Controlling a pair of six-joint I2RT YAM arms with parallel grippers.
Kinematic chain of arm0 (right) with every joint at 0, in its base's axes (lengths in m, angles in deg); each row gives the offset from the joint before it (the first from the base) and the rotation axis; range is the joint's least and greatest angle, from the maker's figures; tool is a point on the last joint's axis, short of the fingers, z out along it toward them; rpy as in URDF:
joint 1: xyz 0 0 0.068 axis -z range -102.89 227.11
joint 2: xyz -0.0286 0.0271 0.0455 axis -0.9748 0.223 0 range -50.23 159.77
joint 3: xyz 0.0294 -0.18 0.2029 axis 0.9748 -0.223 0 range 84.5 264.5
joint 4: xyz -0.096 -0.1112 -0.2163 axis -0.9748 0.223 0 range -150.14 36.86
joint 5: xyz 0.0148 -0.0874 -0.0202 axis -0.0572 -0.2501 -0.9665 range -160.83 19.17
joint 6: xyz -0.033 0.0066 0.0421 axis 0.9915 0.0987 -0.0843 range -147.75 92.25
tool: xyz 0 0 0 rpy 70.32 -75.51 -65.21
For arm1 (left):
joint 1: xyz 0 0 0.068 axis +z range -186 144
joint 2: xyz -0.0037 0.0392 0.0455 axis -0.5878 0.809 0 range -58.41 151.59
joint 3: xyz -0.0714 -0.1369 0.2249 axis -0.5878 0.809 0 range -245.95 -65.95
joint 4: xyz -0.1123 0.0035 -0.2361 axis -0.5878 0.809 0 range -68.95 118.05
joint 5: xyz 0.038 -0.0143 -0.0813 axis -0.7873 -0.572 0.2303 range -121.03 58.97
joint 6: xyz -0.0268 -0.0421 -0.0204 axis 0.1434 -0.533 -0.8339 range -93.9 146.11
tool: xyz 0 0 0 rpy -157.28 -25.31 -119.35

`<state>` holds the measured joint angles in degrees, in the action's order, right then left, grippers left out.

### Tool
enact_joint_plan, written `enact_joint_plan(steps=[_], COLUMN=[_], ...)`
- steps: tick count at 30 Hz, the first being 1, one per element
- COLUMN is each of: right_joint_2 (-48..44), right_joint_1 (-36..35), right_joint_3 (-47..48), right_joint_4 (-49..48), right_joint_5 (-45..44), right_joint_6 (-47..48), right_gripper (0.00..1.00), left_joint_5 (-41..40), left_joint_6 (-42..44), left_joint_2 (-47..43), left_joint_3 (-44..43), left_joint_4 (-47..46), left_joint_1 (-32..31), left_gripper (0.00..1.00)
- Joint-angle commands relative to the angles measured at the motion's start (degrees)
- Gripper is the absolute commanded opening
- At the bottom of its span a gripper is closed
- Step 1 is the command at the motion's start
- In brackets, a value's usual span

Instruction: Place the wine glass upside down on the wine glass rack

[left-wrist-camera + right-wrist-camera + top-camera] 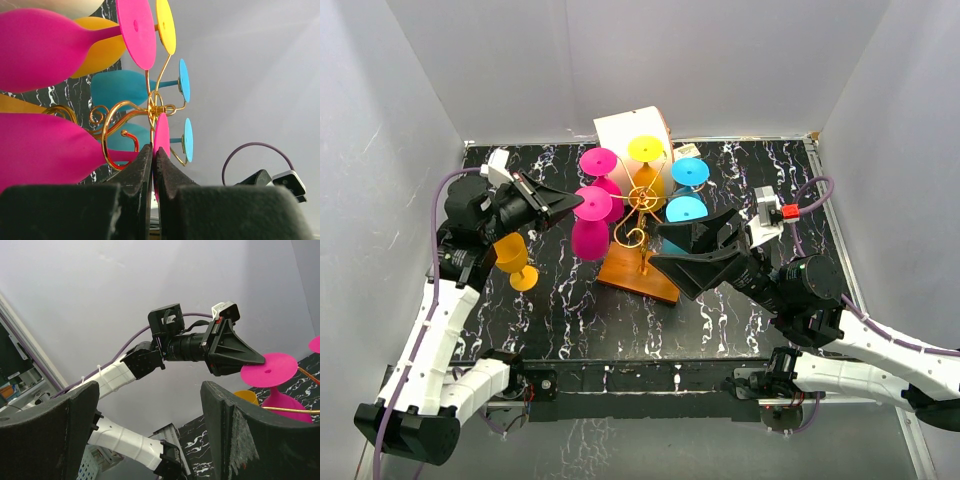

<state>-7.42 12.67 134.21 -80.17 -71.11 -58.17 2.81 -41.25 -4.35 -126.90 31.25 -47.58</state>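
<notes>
Holding the pink wine glass (590,238) by its foot, left end effector (574,204) shut, I must seat the stem in the rack (640,275)

The top external camera looks down from above and behind the arm bases (525,382), taking in the whole black white-veined tabletop (750,310) and the thin gold wire wine glass rack (642,262) on its orange-brown wooden base. The left wrist camera sits close behind the black left gripper (154,150), facing sideways into the rack. The right wrist camera looks up past the black right gripper (150,387) at the left arm (125,372); all three share the magenta plastic wine glass (590,238) (45,150) (272,371).
</notes>
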Motion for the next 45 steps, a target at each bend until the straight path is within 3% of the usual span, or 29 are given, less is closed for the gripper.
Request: enact_joint_plan(steps=[1, 4, 13, 20, 31, 36, 41, 45], right_joint_2=[-0.3, -0.4, 0.7, 1.0, 0.4, -0.8, -1.7, -2.3], right_joint_1=[-0.2, -0.2, -0.2, -0.2, -0.2, -0.2, -0.2, -0.2], right_joint_3=[-0.4, -0.3, 0.5, 0.7, 0.4, -0.6, -0.7, -0.5], right_joint_4=[-3.4, -3.4, -2.7, -2.9, -2.2, -2.5, -0.5, 0.8], right_joint_5=[-0.2, -0.3, 0.0, -0.3, -1.1, -2.3, -6.4, -7.5], right_joint_6=[-0.5, -0.4, -0.3, -0.1, -0.5, -0.6, -1.6, -2.0], right_gripper=[0.81, 0.81, 0.81, 0.81, 0.81, 0.81, 0.81, 0.81], left_joint_5=[0.6, -0.5, -1.3, -1.4, -0.8, -2.8, -15.2, -33.3], left_joint_6=[0.6, 1.0, 4.7, 6.5, 10.5, 16.0, 27.8, 35.1], left_joint_2=[-0.1, -0.6, -1.2, -1.5, -1.3, -1.7, 0.4, 0.6], left_joint_3=[0.1, 0.4, -1.7, -3.9, -7.7, -11.7, -21.7, -25.8], left_joint_4=[0.3, 2.6, 8.8, 12.7, 19.8, 25.6, 37.8, 43.9], left_joint_1=[-1.1, -1.1, -1.1, -1.1, -1.1, -1.1, -1.1, -1.1], left_gripper=[0.00, 0.01, 0.30, 0.47, 0.57, 0.67, 0.72, 0.69])
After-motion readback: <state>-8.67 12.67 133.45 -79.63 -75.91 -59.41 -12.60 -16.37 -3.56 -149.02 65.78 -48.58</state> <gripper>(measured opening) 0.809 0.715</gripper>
